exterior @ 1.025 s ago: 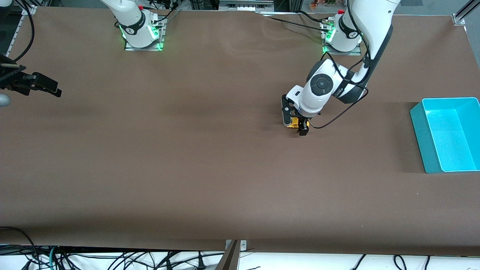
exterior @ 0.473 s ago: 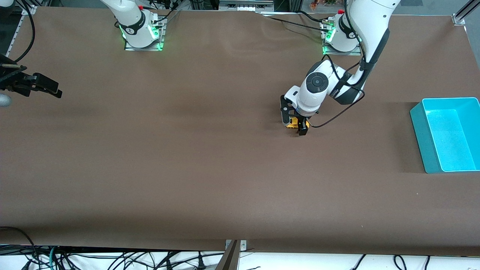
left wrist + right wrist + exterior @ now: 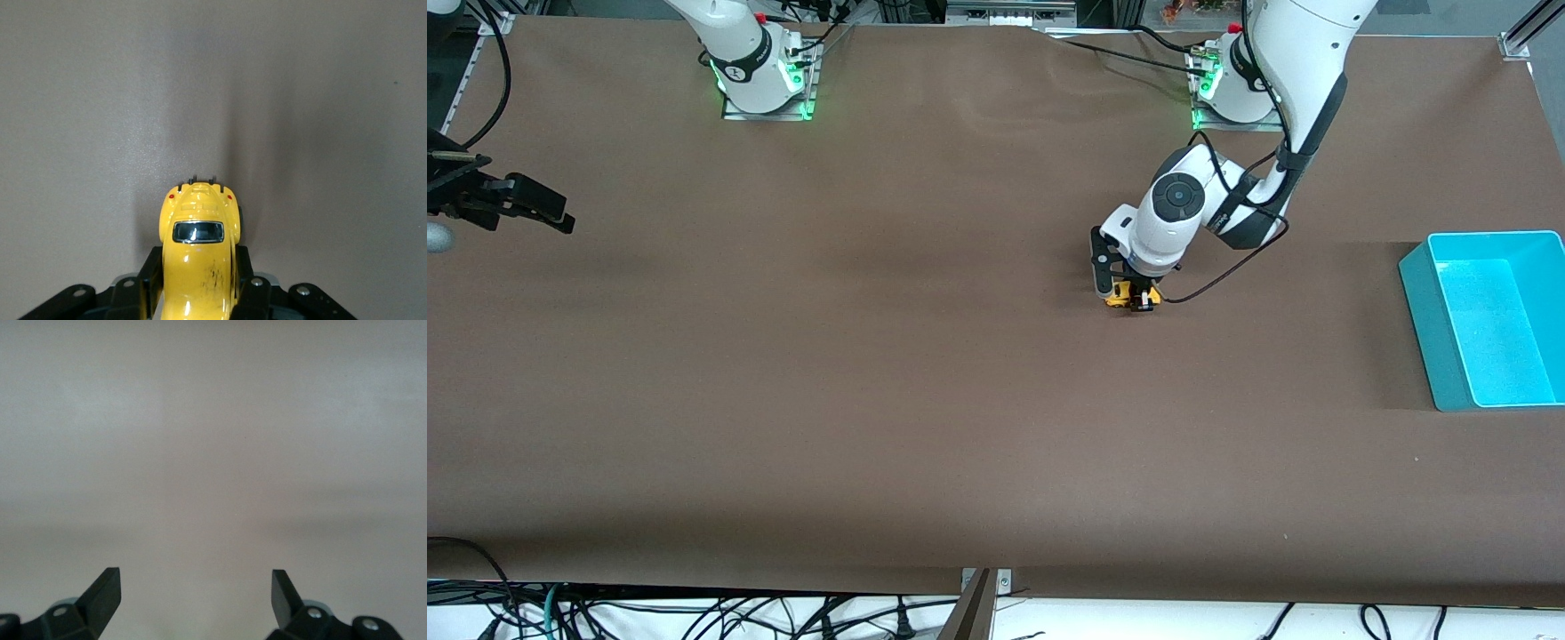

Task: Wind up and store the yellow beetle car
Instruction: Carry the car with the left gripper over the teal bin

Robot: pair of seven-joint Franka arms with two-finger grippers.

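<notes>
Item: yellow beetle car [image 3: 198, 257], pinched in my left claw [image 3: 1129, 298], wheels on the brown bench [image 3: 871, 373] mid-table. Step in hand: grasping, I judge; next calls for dragging it backward, then carrying it to the teal bin [image 3: 1489, 316]. Right claw [image 3: 195, 593]: spread, waiting at its own end.

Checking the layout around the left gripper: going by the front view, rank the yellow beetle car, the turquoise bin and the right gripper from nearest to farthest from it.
1. Yellow beetle car: gripped by the left gripper.
2. Turquoise plastic bin: at the left arm's table end.
3. Right gripper: open, waiting at the right arm's end.
</notes>
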